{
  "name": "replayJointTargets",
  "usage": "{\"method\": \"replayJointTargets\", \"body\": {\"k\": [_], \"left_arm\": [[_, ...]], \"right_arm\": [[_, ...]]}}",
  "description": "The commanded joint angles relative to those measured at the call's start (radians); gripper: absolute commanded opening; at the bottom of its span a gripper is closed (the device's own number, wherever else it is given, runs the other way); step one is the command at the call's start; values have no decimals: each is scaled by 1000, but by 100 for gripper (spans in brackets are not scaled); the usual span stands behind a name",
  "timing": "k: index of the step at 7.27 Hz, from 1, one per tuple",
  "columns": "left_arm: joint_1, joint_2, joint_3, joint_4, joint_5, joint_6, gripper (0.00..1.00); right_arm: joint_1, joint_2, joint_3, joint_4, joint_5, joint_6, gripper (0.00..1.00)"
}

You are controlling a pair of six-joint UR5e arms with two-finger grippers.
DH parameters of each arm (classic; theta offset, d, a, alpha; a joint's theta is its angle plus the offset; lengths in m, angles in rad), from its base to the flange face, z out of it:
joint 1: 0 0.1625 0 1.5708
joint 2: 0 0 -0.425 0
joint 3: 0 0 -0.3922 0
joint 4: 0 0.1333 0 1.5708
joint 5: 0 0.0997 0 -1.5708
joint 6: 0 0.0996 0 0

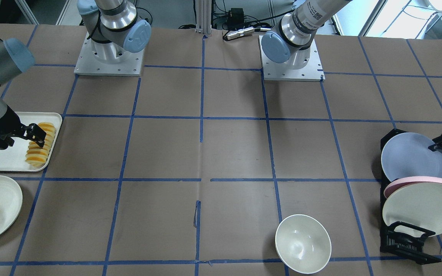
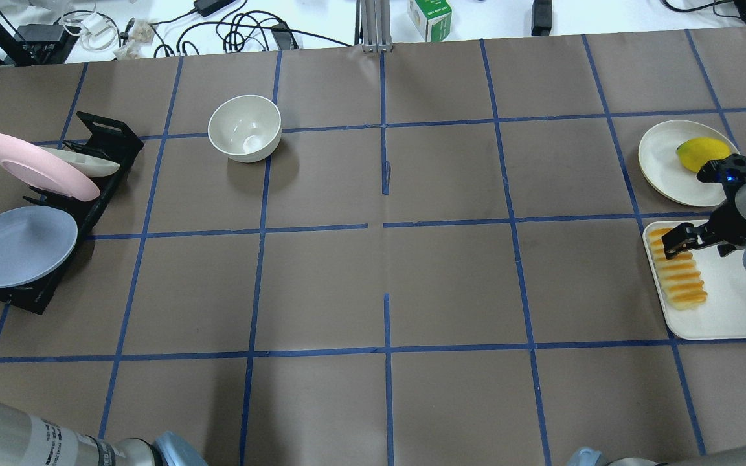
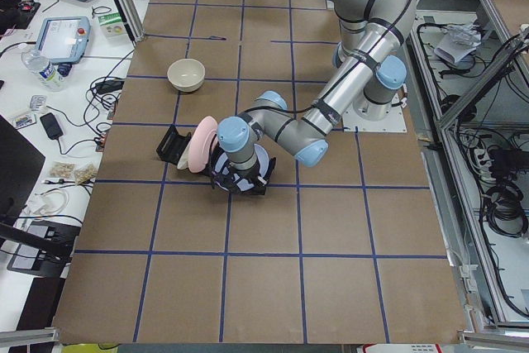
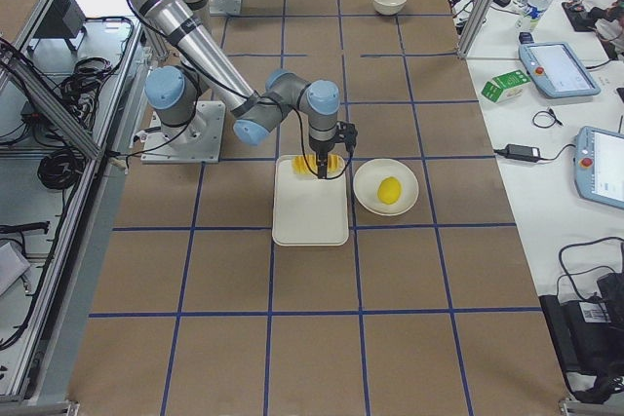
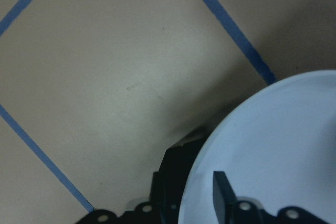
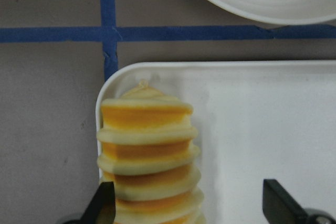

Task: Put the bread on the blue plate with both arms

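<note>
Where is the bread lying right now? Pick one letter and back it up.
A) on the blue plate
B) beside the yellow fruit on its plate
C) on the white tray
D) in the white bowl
C: the bread lies along one edge of the white tray, while the blue plate leans bare in the black rack.

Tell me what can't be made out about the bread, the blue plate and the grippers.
1. Left gripper: cut by the frame edge in the front-facing and overhead views; the left wrist view shows both of its fingers, but its hold on the blue plate is unclear.
2. Bread: its near end runs off the right wrist view's bottom edge; the right gripper covers slices in the front-facing view, so no count.
</note>
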Motion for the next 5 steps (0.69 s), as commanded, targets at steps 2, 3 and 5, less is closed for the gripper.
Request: {"method": "replayJointTargets", "body": {"k": [2, 3, 5], "left_arm": [[2, 4, -12, 6, 0, 6, 8], [5, 17, -12, 5, 1, 18, 0], [2, 42, -3, -9, 0, 21, 0]], "right_arm": [[3, -18, 27, 51, 33, -2, 100], [3, -10, 30, 54, 40, -5, 100], [3, -10, 27, 62, 28, -8, 82]]}}
